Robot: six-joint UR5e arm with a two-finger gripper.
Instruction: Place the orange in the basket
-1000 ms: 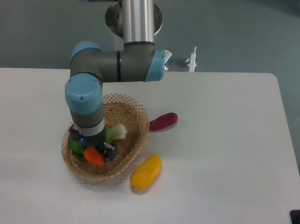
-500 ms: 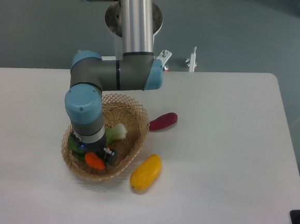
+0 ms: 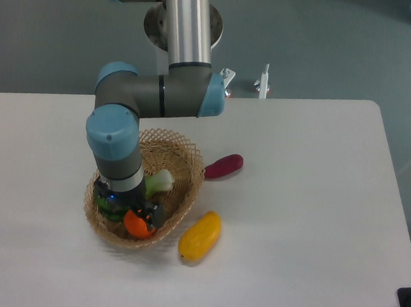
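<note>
1. A white surface (image 3: 294, 203) with rounded corners fills most of the view, grey floor (image 3: 328, 42) beyond its far edge
2. A yellow oval fruit (image 3: 200, 236) lies on the surface near its middle, tilted with its upper end toward 1 o'clock
3. A purple oblong vegetable (image 3: 224, 166) lies at 12 o'clock from the yellow fruit, apart from it
4. A pale green and white vegetable (image 3: 158, 182) sits at 10 o'clock from the yellow fruit
5. A small white upright object (image 3: 264, 82) stands at the far edge of the surface, at 1 o'clock from the purple vegetable
6. A dark object (image 3: 408, 304) shows at the lower right corner, partly cut off
</note>
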